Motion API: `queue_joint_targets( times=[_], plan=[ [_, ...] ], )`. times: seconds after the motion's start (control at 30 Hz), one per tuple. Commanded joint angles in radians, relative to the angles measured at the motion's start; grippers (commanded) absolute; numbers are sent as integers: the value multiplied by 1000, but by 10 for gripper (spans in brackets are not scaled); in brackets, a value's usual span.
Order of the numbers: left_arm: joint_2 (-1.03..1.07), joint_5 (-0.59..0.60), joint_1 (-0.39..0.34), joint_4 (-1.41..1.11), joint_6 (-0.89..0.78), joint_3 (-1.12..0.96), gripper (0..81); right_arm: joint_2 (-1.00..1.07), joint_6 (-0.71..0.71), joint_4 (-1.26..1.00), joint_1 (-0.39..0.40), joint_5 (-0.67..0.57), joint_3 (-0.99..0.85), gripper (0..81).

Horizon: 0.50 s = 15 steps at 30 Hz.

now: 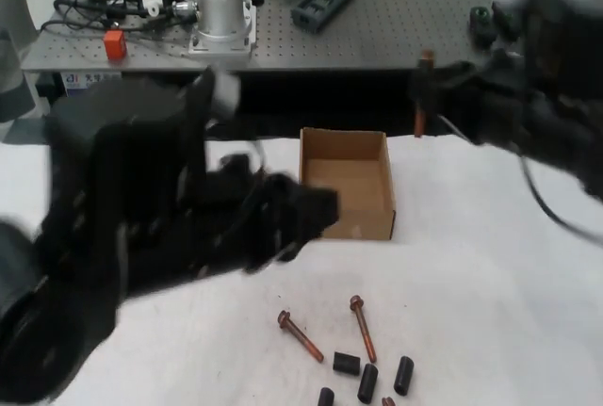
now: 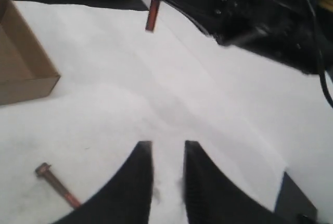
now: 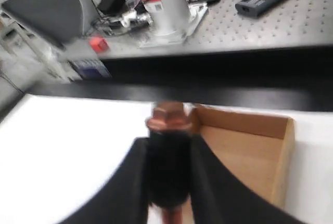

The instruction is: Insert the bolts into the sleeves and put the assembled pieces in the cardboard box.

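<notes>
Seen from the high view, the cardboard box [image 1: 363, 225] stands open at the centre of the frame on the white cloth [image 1: 490, 284]. Two loose bolts [image 1: 300, 334] and several black sleeves [image 1: 367, 382] lie near the lower edge, right of centre. The right gripper [image 1: 424, 86], upper right of centre and beyond the box's far right corner, is clamped on a sleeved bolt [image 3: 166, 174] whose copper head [image 3: 167, 119] protrudes. The left gripper [image 2: 167, 148], at the left-centre of the frame and just beside the box's left wall, has its fingers [image 2: 138, 182] slightly apart with nothing between them.
</notes>
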Motion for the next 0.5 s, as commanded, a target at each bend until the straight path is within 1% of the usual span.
queue_joint_targets(
  times=[0.0,0.07,0.1,0.23,0.3,0.37,0.47],
  plan=[
    [-142,-126,2,4,23,97,71,386,-74,278,39,121,-419,2],
    [-203,-166,2,8,27,143,12,515,-74,359,66,147,-550,2],
    [-234,-178,2,11,37,167,6,576,-74,389,77,153,-601,2],
    [-326,-244,2,78,37,229,6,774,-72,497,127,202,-814,2],
    [-350,-251,2,99,37,242,6,846,-72,562,146,202,-905,2],
    [-353,-249,2,107,37,245,6,909,-52,625,158,206,-973,2],
    [-353,-249,2,113,37,247,6,963,-17,657,164,205,-1013,2]
  ],
)
